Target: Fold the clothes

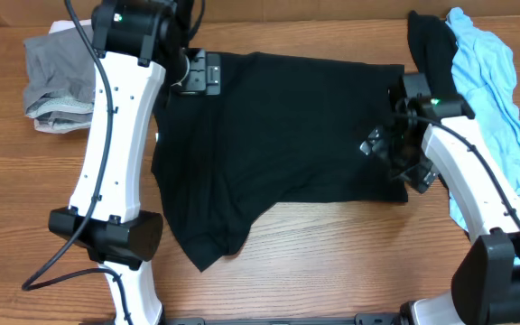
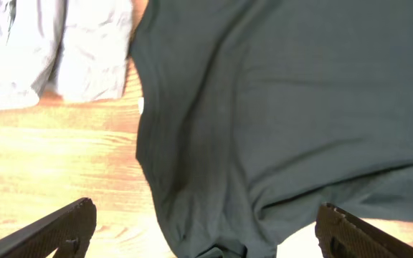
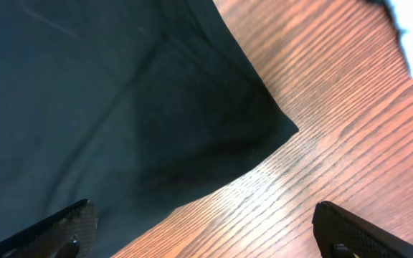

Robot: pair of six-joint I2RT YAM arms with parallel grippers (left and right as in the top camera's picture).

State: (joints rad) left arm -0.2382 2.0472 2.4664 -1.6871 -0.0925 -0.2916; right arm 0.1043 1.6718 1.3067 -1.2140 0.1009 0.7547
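Two pincers, both spread wide and holding nothing, hang over the black T-shirt [image 1: 278, 135], which lies opened out across the middle of the wooden surface [image 1: 332, 271]. My left pincer [image 1: 199, 74] is above the shirt's far left corner. My right pincer [image 1: 394, 149] is over its right edge, and its wrist view shows a corner of the cloth [image 3: 278, 129] ahead of my fingers with bare wood beside it.

I judge the step in hand to be taking hold of the shirt for its first fold. To do it well, I would bring each pincer down on an edge, not on the middle of the panel, so the fingers pinch both layers. I would close only when cloth sits between them. The near left part [image 1: 208, 248] juts out crooked and wrinkled, so the shirt wants flattening, or the crease will come out skewed. I would lift both sides together and keep the cloth taut.

The crumpled grey garment [image 1: 54, 86] at the far left and the light-blue one [image 1: 490, 99] at the far right should stay out of my sweep.
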